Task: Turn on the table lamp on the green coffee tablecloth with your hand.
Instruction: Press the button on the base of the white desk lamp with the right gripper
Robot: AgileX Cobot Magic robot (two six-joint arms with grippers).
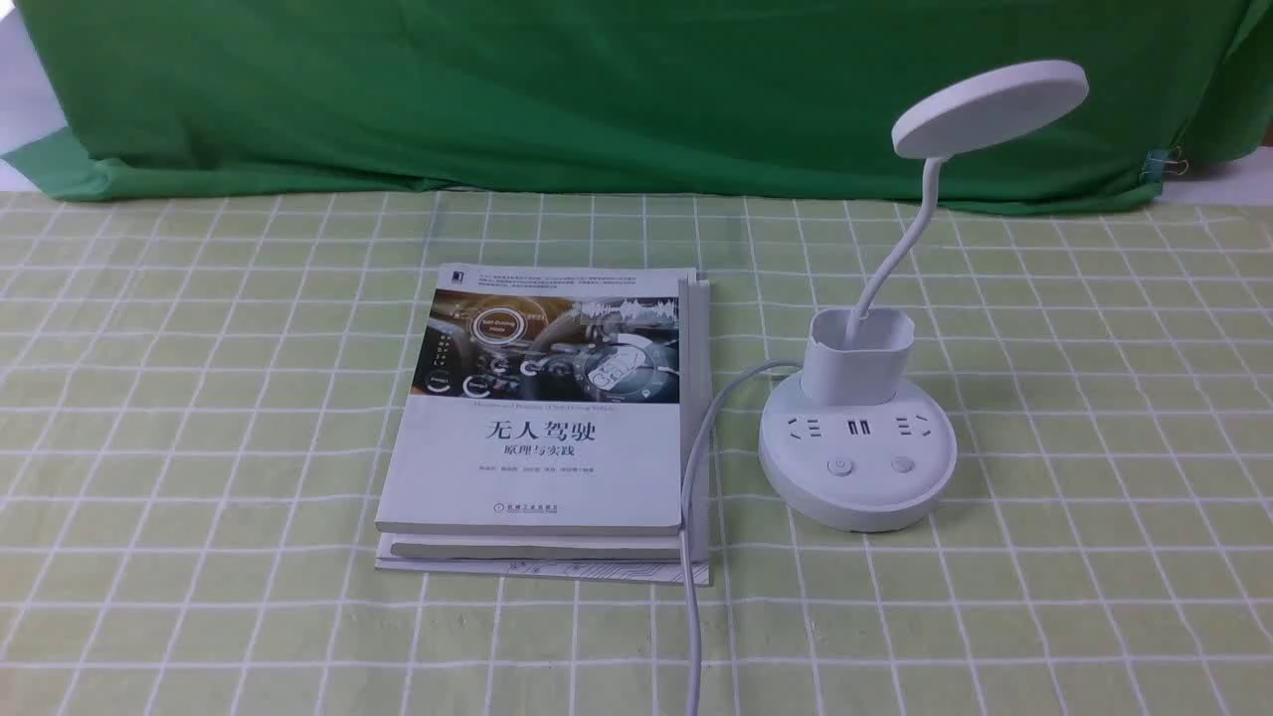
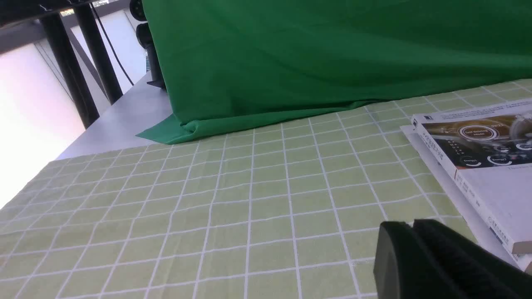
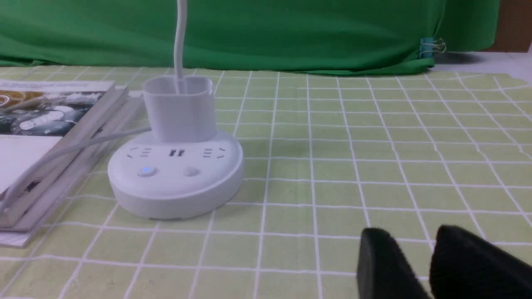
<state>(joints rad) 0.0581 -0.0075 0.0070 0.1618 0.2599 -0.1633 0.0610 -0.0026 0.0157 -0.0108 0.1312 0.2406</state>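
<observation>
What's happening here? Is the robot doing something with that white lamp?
Nothing is being touched yet. The table lamp stands on the green coffee tablecloth, beside a stack of books. Its head does not look lit. The right arm's jaws sit slightly apart, low over the cloth and short of the lamp's base; the left arm's jaws are closed, near the books.

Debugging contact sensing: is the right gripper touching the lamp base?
Apart. The right wrist view shows several bare squares of the green coffee tablecloth between the right gripper and the base of the table lamp.
</observation>
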